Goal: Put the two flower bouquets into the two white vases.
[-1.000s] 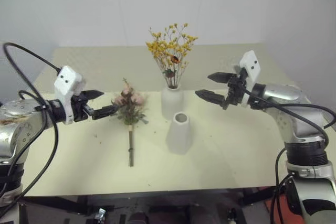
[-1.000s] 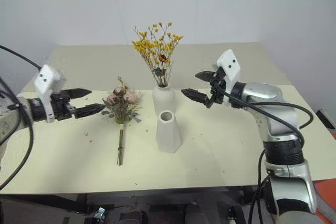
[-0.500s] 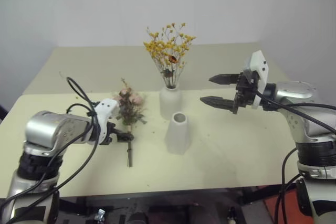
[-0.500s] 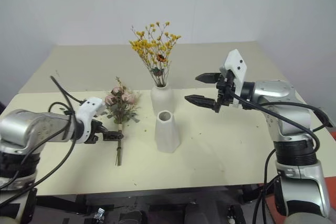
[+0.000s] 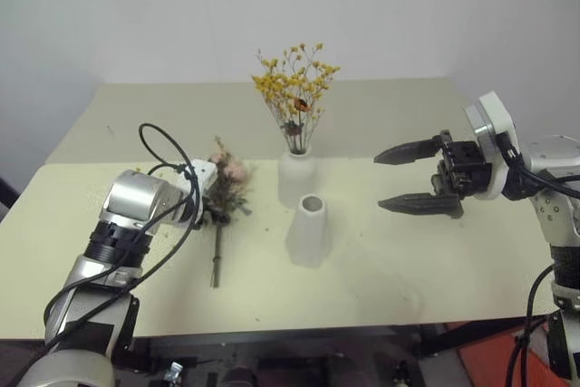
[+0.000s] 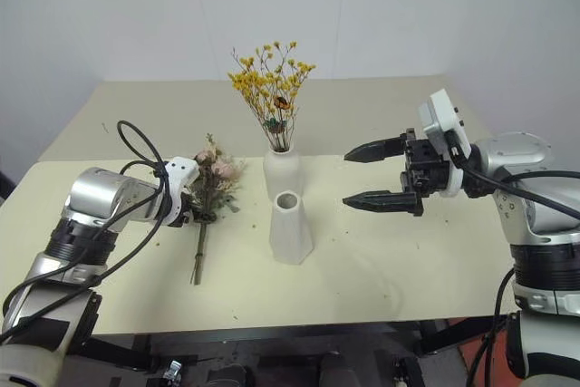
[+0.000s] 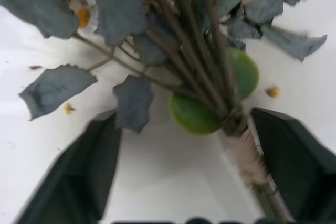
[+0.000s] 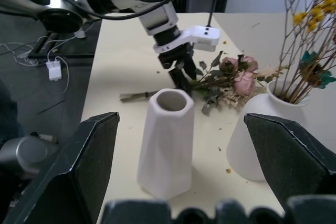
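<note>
Lying flat, pink rose bouquet (image 5: 223, 197), twine-bound stems between open left claw (image 7: 184, 177).

Soft, even indoor light, faint shadows on the table (image 5: 390, 260); blurred left wrist view.

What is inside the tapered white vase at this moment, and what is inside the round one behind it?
The tapered vase shows an open, empty mouth; its bottom is hidden. The round vase holds the yellow dried flowers; their stem ends are covered by its walls.
</note>
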Robot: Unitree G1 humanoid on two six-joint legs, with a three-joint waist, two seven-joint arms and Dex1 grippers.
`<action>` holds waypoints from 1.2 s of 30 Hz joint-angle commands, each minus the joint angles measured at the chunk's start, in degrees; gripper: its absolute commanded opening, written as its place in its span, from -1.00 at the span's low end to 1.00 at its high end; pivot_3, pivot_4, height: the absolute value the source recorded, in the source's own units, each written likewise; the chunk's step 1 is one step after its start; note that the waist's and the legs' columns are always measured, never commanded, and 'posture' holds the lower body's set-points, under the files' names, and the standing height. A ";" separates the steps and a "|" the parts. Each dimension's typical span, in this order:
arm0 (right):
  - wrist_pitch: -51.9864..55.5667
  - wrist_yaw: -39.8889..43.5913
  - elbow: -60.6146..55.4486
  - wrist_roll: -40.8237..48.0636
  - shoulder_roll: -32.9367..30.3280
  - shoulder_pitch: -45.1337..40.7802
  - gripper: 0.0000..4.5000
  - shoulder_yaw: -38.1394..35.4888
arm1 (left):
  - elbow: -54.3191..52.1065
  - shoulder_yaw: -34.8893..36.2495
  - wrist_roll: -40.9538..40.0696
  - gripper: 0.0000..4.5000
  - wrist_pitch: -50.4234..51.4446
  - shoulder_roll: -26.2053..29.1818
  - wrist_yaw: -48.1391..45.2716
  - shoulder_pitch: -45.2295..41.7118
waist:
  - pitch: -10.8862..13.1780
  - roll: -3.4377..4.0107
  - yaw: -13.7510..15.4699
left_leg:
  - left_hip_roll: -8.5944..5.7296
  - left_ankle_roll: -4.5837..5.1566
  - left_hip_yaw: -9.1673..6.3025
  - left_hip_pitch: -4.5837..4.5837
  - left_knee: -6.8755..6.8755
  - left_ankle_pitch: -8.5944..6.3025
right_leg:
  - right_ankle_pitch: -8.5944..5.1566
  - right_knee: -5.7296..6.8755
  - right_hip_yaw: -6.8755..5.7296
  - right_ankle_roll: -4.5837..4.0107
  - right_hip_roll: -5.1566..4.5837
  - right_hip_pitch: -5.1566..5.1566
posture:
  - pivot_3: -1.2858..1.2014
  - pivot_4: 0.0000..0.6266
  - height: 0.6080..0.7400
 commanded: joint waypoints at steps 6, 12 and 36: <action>-3.95 4.05 0.93 1.37 -2.83 1.81 1.00 -3.64 | 3.23 1.09 3.34 -0.46 -3.31 3.30 -2.44 -0.80 | 0.00 0.00 -0.44 | 0.01 0.00 0.00 -0.01 0.00 0.00 | -0.01 -0.01 0.00 0.01 0.00 0.00 | 0.03 -0.52 1.00; -5.11 4.00 2.40 0.48 -2.83 2.05 1.00 -3.02 | 2.16 4.80 3.39 -0.94 -6.10 5.49 -3.27 -3.15 | 0.03 -0.04 -0.44 | 0.01 0.00 -0.01 -0.07 0.00 0.00 | -0.01 0.00 0.00 0.02 0.00 -0.05 | 0.03 -0.52 1.00; -8.10 2.10 1.32 1.05 -4.94 9.25 1.00 -8.55 | -20.01 36.23 -37.91 -0.94 -18.79 -5.65 -13.06 -7.63 | 0.11 -0.14 0.16 | 0.00 -0.03 0.00 -0.15 0.03 0.01 | 0.09 -0.40 -0.06 0.12 -0.08 0.09 | 0.03 -0.52 1.00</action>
